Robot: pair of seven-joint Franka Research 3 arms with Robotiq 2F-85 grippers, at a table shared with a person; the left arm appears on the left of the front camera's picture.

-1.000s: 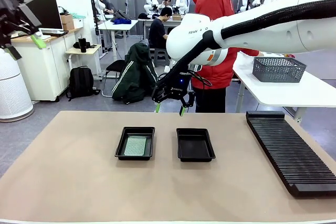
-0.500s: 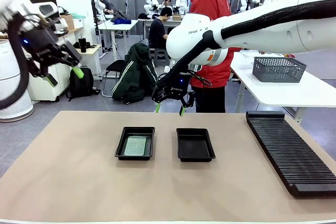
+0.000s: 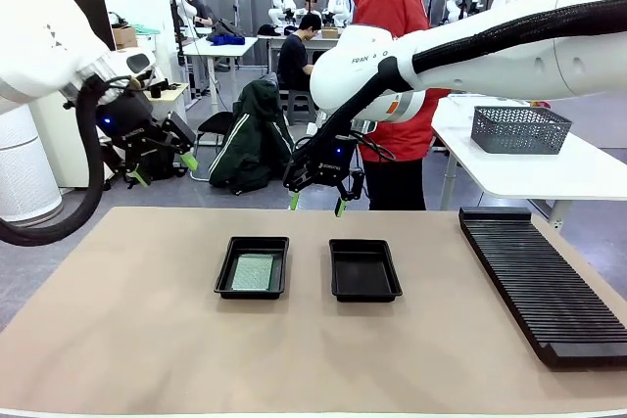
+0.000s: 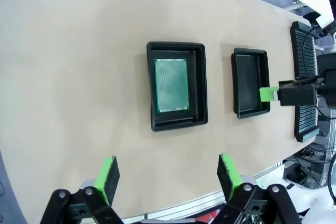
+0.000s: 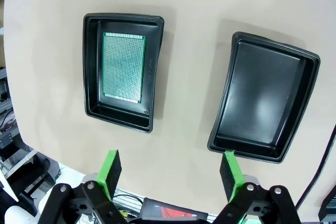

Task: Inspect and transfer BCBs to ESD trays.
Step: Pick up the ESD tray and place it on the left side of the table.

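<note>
Tan desk [image 3: 147, 340] with a long black ribbed rack [image 3: 539, 281] at its right edge. Beyond: a person in red [image 3: 392, 7]; a grey mesh basket [image 3: 519, 129] on a white desk [image 3: 588, 171]

Bright even light, soft shadows beside the ESD trays [image 5: 156, 64], crisp focus, bowed wide-angle edges.

Robotics lab: white arms [image 3: 509, 41] hung over a tan table [image 3: 118, 340] with a slotted rack [image 3: 539, 281], while a person [image 3: 294, 56] sat among desks [image 3: 220, 46] behind, a jacket [image 3: 257, 139] nearby.
</note>
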